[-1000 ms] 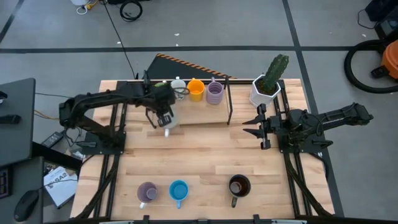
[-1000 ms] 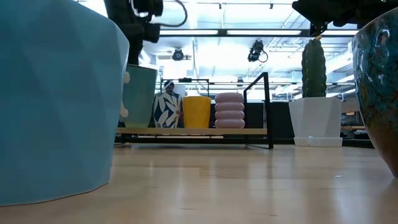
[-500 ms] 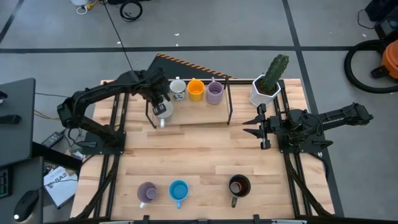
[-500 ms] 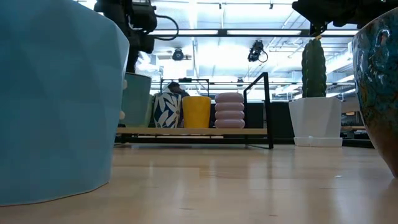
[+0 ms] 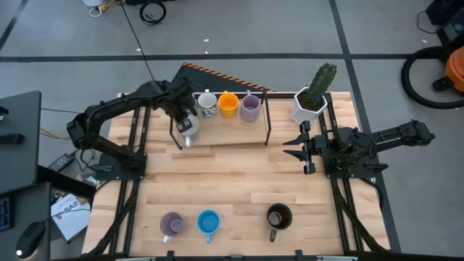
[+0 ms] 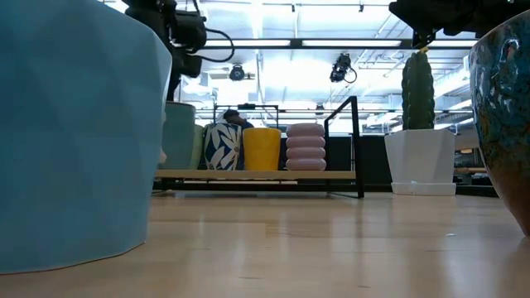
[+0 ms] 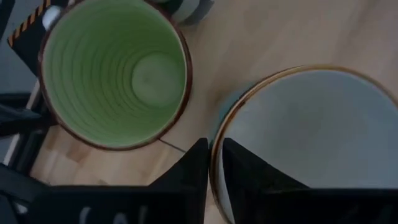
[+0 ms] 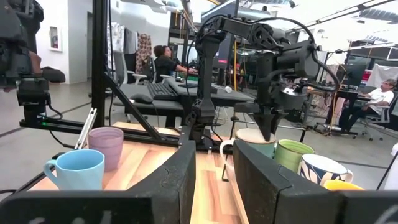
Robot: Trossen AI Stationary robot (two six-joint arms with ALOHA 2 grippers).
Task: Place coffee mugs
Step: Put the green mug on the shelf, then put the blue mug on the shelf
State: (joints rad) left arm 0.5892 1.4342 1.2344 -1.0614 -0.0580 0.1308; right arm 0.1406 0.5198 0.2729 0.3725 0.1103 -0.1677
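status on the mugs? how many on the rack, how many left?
Done: green mug, patterned mug, orange mug and lilac mug stand on the rack. In hand: the left gripper pinches the rim of a pale mug, down beside the green one. Left: purple mug, blue mug and dark mug at the front edge. The right gripper waits open.

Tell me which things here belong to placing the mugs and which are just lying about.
Job: grey-white mug in left gripper, green mug, patterned mug, orange mug, lilac mug, purple mug, blue mug, dark mug.
Lying about: cactus pot; right gripper, parked.
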